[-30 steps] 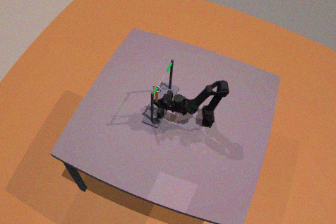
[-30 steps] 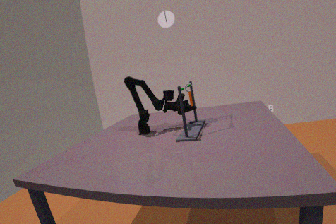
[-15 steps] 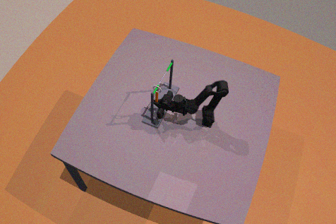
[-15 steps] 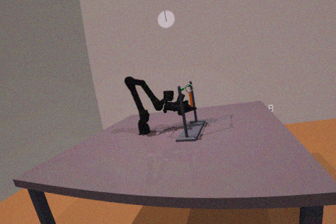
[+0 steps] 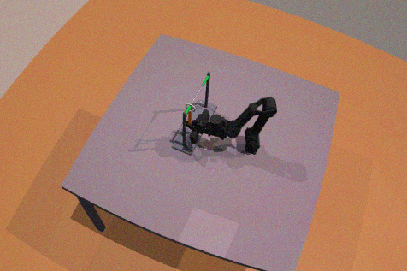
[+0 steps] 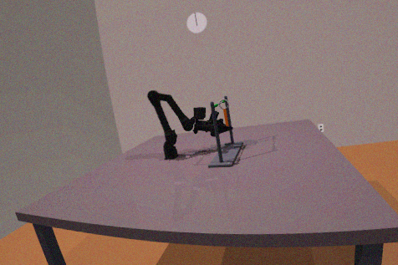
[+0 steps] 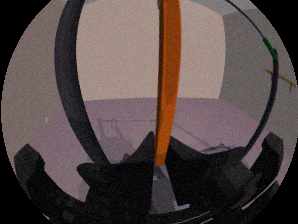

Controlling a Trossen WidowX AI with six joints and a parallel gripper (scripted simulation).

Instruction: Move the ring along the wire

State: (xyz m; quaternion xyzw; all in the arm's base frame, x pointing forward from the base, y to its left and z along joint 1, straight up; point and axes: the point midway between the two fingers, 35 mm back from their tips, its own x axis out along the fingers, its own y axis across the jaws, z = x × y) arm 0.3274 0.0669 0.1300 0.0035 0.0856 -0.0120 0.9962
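The ring [image 5: 194, 107] [image 6: 220, 104] is around the wire at the green part [image 5: 188, 110] beside one post [image 5: 184, 132] [image 7: 67, 75]. It looks close to the inner end of that green part; contact with the wire is too small to tell. The orange handle [image 5: 190, 116] [image 6: 226, 117] [image 7: 170, 75] hangs upright below it. My gripper [image 5: 190, 123] [image 6: 228, 127] [image 7: 159, 163] is shut on the handle's lower end. The other green part [image 5: 205, 81] [image 7: 270, 48] is beside the other post [image 5: 207, 93] [image 6: 216, 133] [image 7: 273, 95]. The ring is outside the wrist view.
The thin grey wire [image 5: 197, 93] [image 7: 245, 16] spans between the two green parts. Both posts stand on a grey base [image 5: 182, 149] [image 6: 223, 164] on the table [image 5: 141, 170] [image 6: 176, 200]. The nearer post stands close beside the gripper, on the left in the wrist view.
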